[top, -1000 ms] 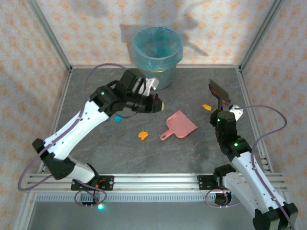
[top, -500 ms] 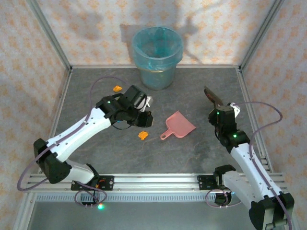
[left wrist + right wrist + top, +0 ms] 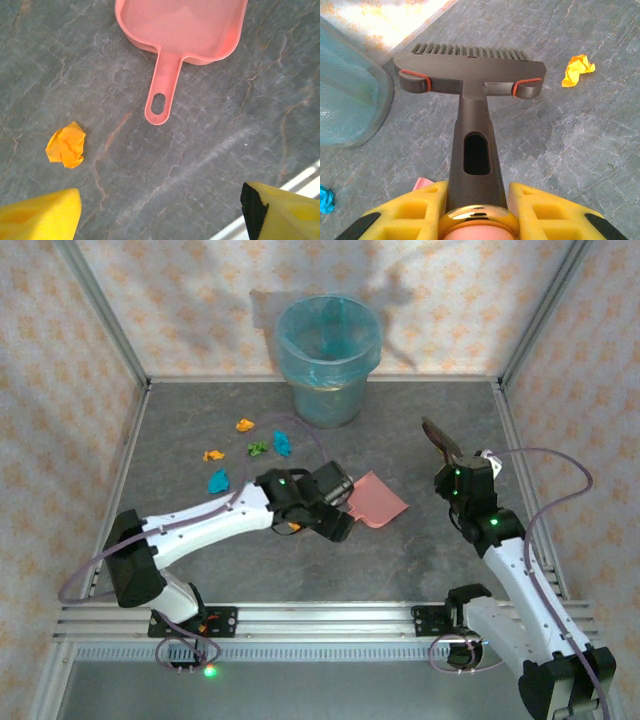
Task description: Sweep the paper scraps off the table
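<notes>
Several paper scraps lie on the table (image 3: 400,560) at the back left: orange (image 3: 244,424), orange (image 3: 212,454), green (image 3: 257,448), blue (image 3: 283,443) and cyan (image 3: 217,481). In the left wrist view another orange scrap (image 3: 66,145) lies left of the pink dustpan's handle (image 3: 162,95). My left gripper (image 3: 335,517) hovers open over that handle, its yellow fingers (image 3: 40,215) wide apart and holding nothing. My right gripper (image 3: 468,480) is shut on a dark brush (image 3: 470,75), with its bristles pointing away. An orange scrap (image 3: 577,70) lies right of the brush head.
The pink dustpan (image 3: 380,498) lies mid-table, its handle pointing toward the near edge. A translucent blue-lined bin (image 3: 328,358) stands at the back centre. An aluminium frame (image 3: 320,615) edges the table in front, and patterned walls close the sides.
My left gripper swung from near the bin down and nearer, over the dustpan handle, and opened. That uncovered the scraps at the back left. The right arm barely shifted.
</notes>
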Robot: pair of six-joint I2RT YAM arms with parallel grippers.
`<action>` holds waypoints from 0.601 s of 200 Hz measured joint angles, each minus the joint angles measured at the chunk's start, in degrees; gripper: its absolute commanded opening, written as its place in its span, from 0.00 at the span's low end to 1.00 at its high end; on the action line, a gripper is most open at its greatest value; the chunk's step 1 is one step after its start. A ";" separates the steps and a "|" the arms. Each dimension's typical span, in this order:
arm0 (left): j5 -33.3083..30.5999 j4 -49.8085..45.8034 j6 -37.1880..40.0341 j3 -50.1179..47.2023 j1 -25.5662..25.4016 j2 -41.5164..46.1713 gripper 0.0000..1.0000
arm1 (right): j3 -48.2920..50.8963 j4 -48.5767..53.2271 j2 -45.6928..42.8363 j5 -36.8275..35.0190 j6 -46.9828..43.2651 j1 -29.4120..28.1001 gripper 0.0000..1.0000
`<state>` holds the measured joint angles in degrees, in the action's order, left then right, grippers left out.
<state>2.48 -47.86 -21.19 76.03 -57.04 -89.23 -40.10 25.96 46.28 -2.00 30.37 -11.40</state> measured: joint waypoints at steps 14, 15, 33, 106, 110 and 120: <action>-4.24 2.67 1.88 -1.75 -2.47 -1.88 0.86 | -0.35 0.24 0.02 0.15 -0.02 0.00 0.00; -4.44 2.80 1.90 -1.84 -2.58 -1.95 0.87 | -0.39 0.24 0.00 0.15 0.00 0.00 0.00; -7.82 7.85 4.09 -5.53 -4.57 -3.15 0.87 | -0.70 0.44 0.00 0.33 -0.20 0.00 0.00; -10.29 29.11 9.35 -22.27 -4.74 -3.13 0.87 | -0.94 1.20 -0.11 0.57 -0.44 0.37 0.00; -10.25 29.99 9.62 -22.64 -4.74 -3.13 0.87 | -0.94 1.18 0.09 0.61 -0.42 0.37 0.00; -10.16 32.39 10.25 -23.23 -4.74 -3.15 0.86 | -0.94 1.11 0.66 0.81 -0.42 0.37 0.00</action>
<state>-7.68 -15.46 -10.94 52.80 -61.78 -92.38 -41.04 27.07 46.94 -1.19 29.95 -11.03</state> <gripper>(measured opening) 0.874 0.296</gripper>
